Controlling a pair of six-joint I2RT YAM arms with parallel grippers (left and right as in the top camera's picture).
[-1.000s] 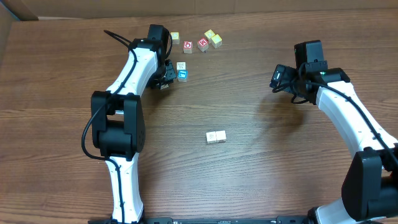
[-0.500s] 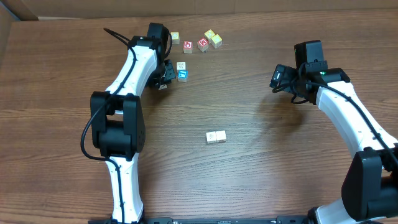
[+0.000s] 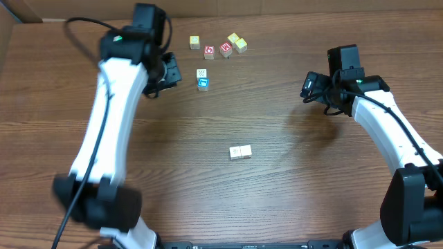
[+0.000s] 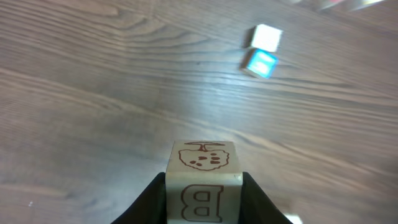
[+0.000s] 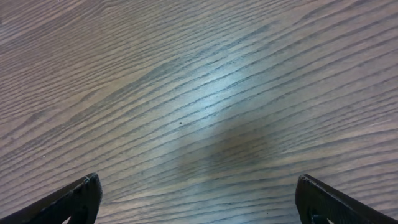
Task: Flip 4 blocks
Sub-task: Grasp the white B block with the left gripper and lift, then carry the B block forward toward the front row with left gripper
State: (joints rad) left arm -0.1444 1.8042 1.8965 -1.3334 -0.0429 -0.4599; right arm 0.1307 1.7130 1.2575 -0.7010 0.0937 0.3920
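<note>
A: What does the left gripper (image 4: 204,186) hold?
B: It is clamped on a lettered block (image 4: 202,160), above the table (image 3: 277,194).
A: Other blocks?
B: A blue block (image 3: 203,84) touches a white block (image 3: 201,72) near the far edge.
A: The right gripper (image 5: 198,190)?
B: Jaws wide apart, nothing between them.

Left arm (image 3: 104,131): white link shells, black joint housings. Left cable (image 3: 82,22), black, loops off the upper end. Left light (image 3: 118,39), green, lit. Right arm (image 3: 391,135): same white-and-black build. Right cable (image 3: 387,111), black, runs along the shell. Right light (image 3: 360,80), green, lit. Fingers (image 5: 74,200): matte black, wedge-shaped.
</note>
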